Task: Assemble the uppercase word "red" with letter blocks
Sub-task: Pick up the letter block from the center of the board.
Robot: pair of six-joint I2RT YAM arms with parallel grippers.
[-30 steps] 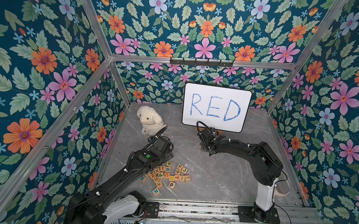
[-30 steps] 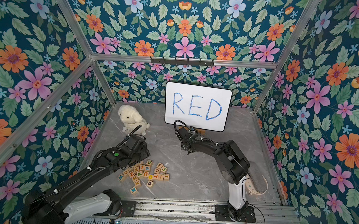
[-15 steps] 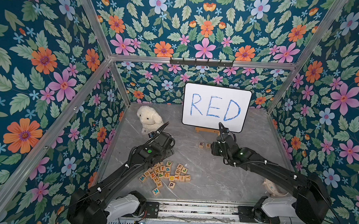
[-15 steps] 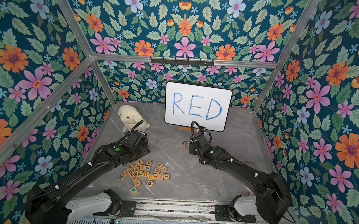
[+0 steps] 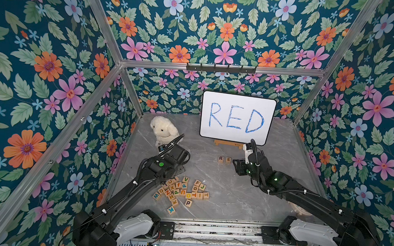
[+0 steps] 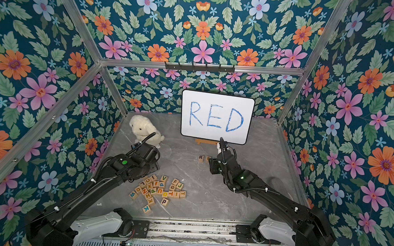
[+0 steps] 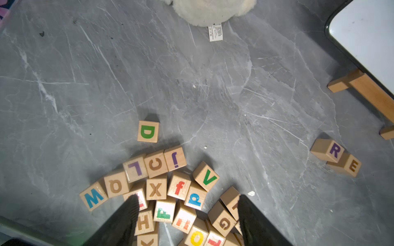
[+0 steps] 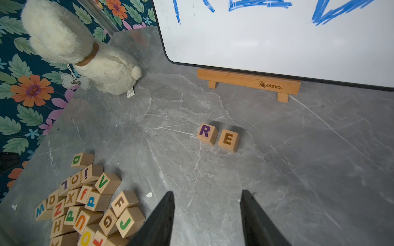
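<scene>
1. My left claw (image 7: pixel 187 202) hangs open and empty above the heap of light-wood letter cubes (image 7: pixel 155 189); my right claw (image 8: pixel 207 193) is open and empty too.
2. The green-D cube (image 7: pixel 148 131) lies just beside the heap; the purple-R cube (image 8: pixel 206 133) and brown-E cube (image 8: pixel 228 140) sit side by side.
3. I fear a finger drags neighbour cubes, or D bumps E.
4. The grey marbled worktop (image 8: pixel 298 159) looks slippery; flowered walls (image 5: pixel 54 86) enclose it.

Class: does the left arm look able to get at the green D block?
Probably yes: the left arm hangs, jaws open, just short of the green D block, uncovered at the edge of the pile.
</scene>
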